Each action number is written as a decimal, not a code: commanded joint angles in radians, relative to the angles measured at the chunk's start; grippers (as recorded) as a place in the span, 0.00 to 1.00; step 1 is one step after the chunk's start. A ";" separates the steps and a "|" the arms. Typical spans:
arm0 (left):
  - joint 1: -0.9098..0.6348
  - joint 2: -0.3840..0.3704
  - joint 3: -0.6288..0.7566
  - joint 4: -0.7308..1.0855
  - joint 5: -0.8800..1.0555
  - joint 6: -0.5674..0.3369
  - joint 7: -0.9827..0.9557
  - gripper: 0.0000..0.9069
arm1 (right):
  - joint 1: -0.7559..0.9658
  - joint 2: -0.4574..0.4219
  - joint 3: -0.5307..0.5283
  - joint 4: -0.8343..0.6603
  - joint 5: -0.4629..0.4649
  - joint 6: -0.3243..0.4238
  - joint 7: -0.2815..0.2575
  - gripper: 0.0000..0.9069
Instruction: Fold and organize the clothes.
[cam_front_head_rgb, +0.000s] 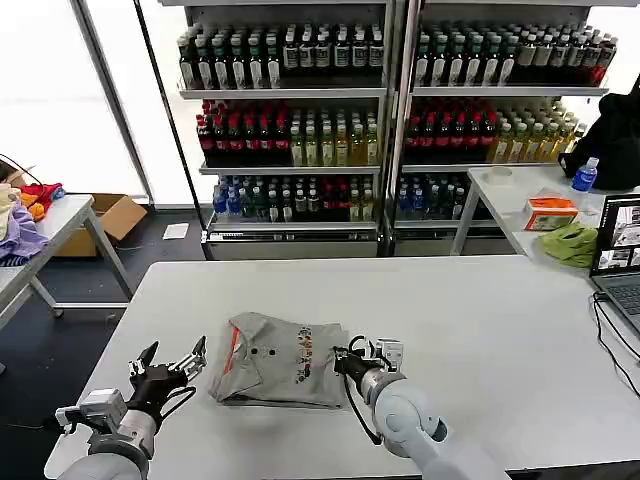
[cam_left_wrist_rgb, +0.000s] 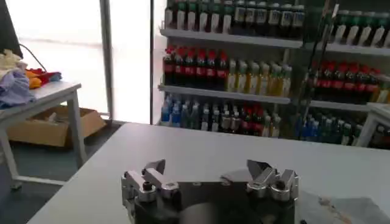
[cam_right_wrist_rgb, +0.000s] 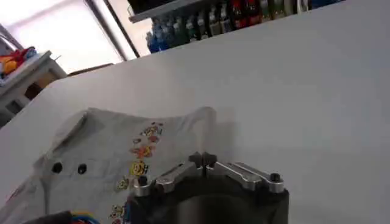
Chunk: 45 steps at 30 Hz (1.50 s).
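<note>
Both arms are rounded pale-grey shells — black cables loop along them. The left gripper (cam_front_head_rgb: 172, 362) and right gripper (cam_front_head_rgb: 362, 355) have silver, screw-studded fingers on black bodies.

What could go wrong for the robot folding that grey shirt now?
The right gripper is shut at the edge of the folded grey T-shirt; whether it pinches cloth is unclear, so a pull might drag the fold loose. The open left gripper hovers beside the shirt and could nudge it if it swings in.

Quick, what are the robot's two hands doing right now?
Left gripper: open, holding nothing, beside the folded grey T-shirt.
Right gripper: shut, fingertips touching, at the T-shirt's right edge; nothing visibly held.
</note>
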 joint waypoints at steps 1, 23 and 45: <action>0.007 -0.016 0.001 -0.011 0.008 0.002 0.000 1.00 | -0.013 -0.055 0.050 0.040 -0.045 -0.001 -0.023 0.00; -0.006 -0.049 0.052 -0.015 0.034 0.005 0.007 1.00 | -0.023 -0.259 0.250 -0.099 -0.190 0.000 -0.165 0.17; 0.006 -0.059 0.070 -0.003 0.051 -0.010 0.018 1.00 | -0.209 -0.171 0.284 0.216 -0.486 0.004 -0.241 1.00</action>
